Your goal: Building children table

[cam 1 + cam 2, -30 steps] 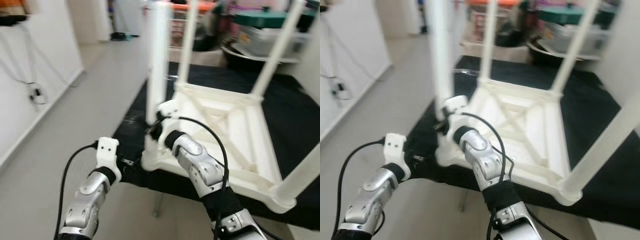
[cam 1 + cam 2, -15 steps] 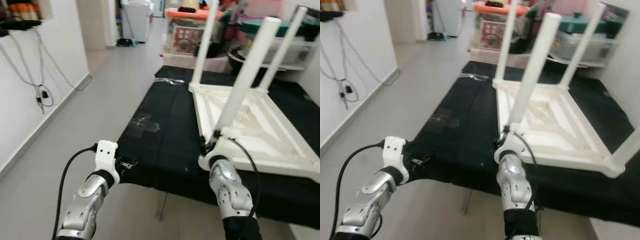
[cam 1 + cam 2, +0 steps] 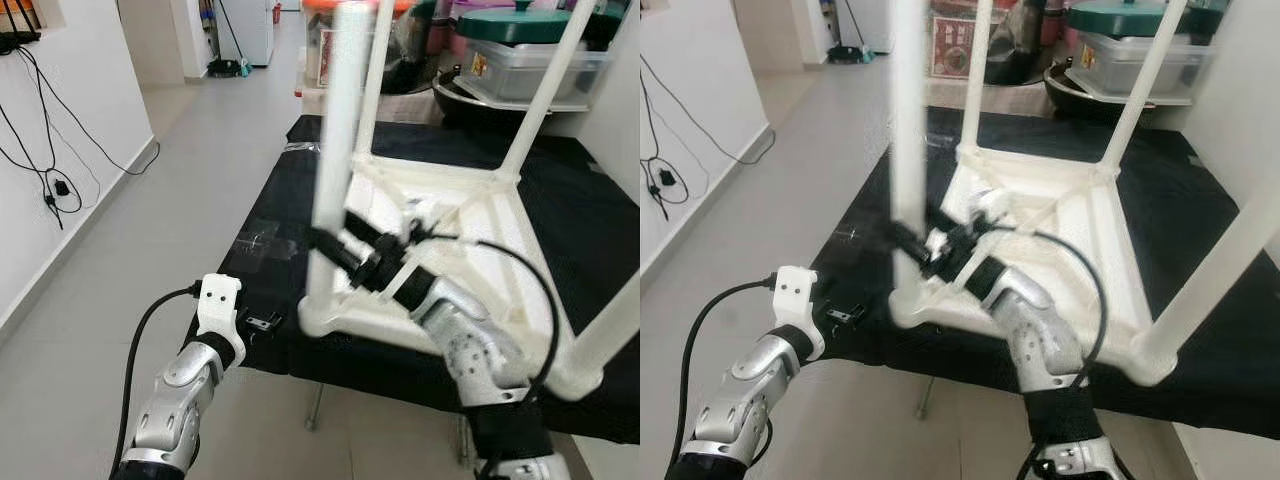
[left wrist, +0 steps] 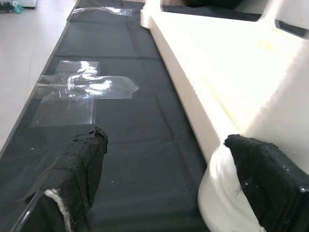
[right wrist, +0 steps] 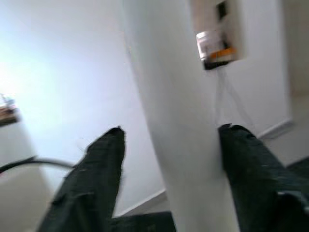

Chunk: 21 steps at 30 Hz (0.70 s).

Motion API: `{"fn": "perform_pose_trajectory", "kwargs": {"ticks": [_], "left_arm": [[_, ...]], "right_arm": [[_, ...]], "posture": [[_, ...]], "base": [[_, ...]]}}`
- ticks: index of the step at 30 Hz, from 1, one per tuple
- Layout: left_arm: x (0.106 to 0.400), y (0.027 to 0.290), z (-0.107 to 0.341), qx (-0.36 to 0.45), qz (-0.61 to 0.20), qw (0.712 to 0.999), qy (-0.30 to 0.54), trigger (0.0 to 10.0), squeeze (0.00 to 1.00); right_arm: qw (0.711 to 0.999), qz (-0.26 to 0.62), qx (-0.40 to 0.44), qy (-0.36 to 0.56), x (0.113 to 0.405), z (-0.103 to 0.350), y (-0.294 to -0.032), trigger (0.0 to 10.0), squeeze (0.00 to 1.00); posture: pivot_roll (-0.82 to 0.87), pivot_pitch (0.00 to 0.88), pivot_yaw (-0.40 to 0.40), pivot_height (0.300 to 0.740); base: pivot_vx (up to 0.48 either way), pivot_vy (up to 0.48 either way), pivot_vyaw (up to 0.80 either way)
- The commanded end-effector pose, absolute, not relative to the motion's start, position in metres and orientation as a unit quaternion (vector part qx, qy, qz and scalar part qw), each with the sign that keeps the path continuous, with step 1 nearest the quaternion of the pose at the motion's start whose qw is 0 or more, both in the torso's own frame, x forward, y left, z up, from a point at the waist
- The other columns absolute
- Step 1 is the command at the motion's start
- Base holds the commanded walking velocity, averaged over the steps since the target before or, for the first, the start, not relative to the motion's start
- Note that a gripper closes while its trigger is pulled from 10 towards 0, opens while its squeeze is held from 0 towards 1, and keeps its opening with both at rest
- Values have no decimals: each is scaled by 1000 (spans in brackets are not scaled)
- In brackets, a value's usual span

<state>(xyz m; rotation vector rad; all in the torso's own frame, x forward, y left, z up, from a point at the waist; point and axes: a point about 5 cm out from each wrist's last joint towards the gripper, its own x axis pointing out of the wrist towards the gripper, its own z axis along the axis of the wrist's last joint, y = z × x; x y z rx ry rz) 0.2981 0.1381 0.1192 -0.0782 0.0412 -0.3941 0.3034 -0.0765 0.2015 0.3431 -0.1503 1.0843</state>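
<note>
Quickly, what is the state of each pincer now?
Left pincer: open, holding nothing, at the table corner.
Right pincer: open around the white table leg.

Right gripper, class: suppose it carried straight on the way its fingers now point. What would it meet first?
Most likely the near white table leg. The right gripper has that leg between its open fingers, so the leg sits directly ahead; how much gap remains is unclear.
</note>
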Motion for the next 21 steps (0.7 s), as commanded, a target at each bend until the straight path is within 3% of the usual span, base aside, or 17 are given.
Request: {"fn": "perform_pose_trajectory", "kwargs": {"ticks": [1, 2, 3, 10, 11, 12, 13, 15, 16, 17, 19, 20, 21], "left_arm": [[299, 138, 119, -39, -195, 980, 17, 10000, 0], [298, 139, 119, -38, -191, 981, 17, 10000, 0], [297, 140, 119, -38, -189, 981, 17, 10000, 0], [296, 143, 117, -35, -186, 982, 19, 10000, 0], [296, 141, 117, -36, -188, 981, 19, 10000, 0], [297, 139, 117, -36, -191, 981, 19, 10000, 0], [297, 139, 117, -36, -191, 981, 19, 10000, 0], [298, 136, 117, -37, -194, 980, 18, 10000, 0], [298, 136, 117, -37, -194, 980, 18, 10000, 0], [298, 135, 117, -38, -194, 980, 18, 10000, 0], [296, 136, 116, -39, -193, 980, 20, 10000, 0], [296, 136, 116, -39, -193, 980, 20, 10000, 0], [295, 137, 115, -39, -191, 980, 21, 10000, 0]], "right_arm": [[806, 570, 154, -50, 291, 193, -49, 3176, 0], [806, 572, 143, -43, 289, 187, -39, 3255, 0], [817, 564, 117, -36, 290, 180, -32, 10000, 0], [843, 535, 52, -30, 299, 170, -31, 10000, 0], [857, 513, 28, -32, 305, 169, -35, 10000, 0], [870, 491, 15, -38, 311, 170, -40, 0, 0], [870, 491, 15, -38, 311, 170, -40, 0, 0], [916, 401, -8, -28, 328, 167, -60, 0, 0], [916, 401, -8, -28, 328, 167, -60, 0, 0], [941, 338, -9, -17, 337, 166, -71, 0, 0], [992, 126, 10, 25, 354, 157, -114, 0, 0], [992, 126, 10, 25, 354, 157, -114, 0, 0], [997, 54, 24, 39, 356, 151, -132, 0, 0]], "posture": [[111, 0, -72, 740], [121, 0, -78, 740], [123, 0, -79, 740], [116, 0, -75, 740], [108, 0, -70, 740], [102, 0, -67, 740], [102, 0, -67, 740], [95, 0, -67, 740], [95, 0, -67, 740], [93, 0, -68, 740], [91, 0, -74, 740], [91, 0, -74, 740], [91, 0, -74, 740]], "base": [[0, 0, 0], [0, 0, 0], [0, 0, 0], [0, 0, 0], [0, 0, 0], [0, 0, 0], [0, 0, 0], [0, 0, 0], [0, 0, 0], [0, 0, 0], [0, 0, 0], [0, 0, 0], [0, 0, 0]]}}
